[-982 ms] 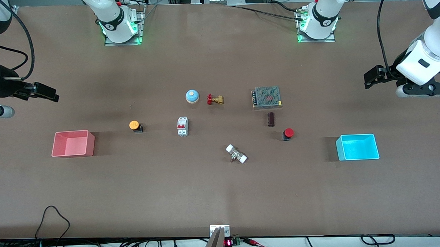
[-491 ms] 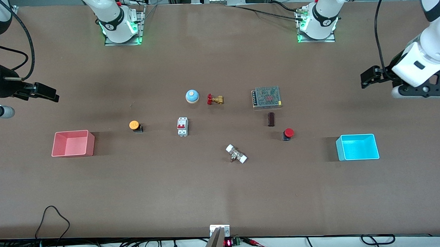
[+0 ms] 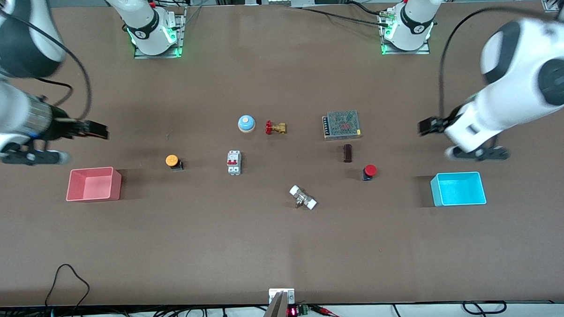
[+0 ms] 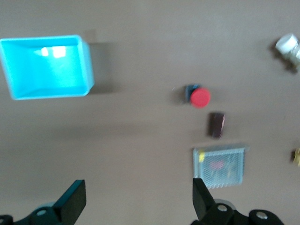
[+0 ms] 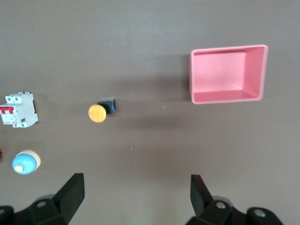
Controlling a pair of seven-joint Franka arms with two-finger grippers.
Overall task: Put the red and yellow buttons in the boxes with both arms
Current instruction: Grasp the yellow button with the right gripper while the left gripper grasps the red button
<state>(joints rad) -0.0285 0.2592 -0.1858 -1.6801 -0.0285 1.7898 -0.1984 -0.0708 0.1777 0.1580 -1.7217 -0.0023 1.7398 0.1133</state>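
**Both pincers empty, buttons not yet picked**

Left pincer point(image 3: 426, 125) hangs over bare bench point(image 3: 285, 252) between the mesh-topped box point(image 3: 342, 125) and the cyan bin point(image 3: 458, 188), fingers spread wide per the left wrist view, nothing held. Right pincer point(image 3: 95, 130) hangs over the bench just above the pink bin point(image 3: 94, 184), also spread wide and empty.

Red button point(image 3: 369, 171) sits on the bench near the cyan bin, toward the left arm's end, with the dark brown block point(image 3: 347, 153) just beside it. Yellow button point(image 3: 173, 161) sits between the pink bin and the white breaker point(image 3: 234, 162). Both bins look empty.

Risks, my read:
- Red button: dark block is close, so a wide-open finger could clip it on descent and shove either part.
- Buttons are small with round caps on small bases; an off-centre close may tip or squirt them out.
- Brass valve point(image 3: 275, 127) has a red handle, possible mis-target.
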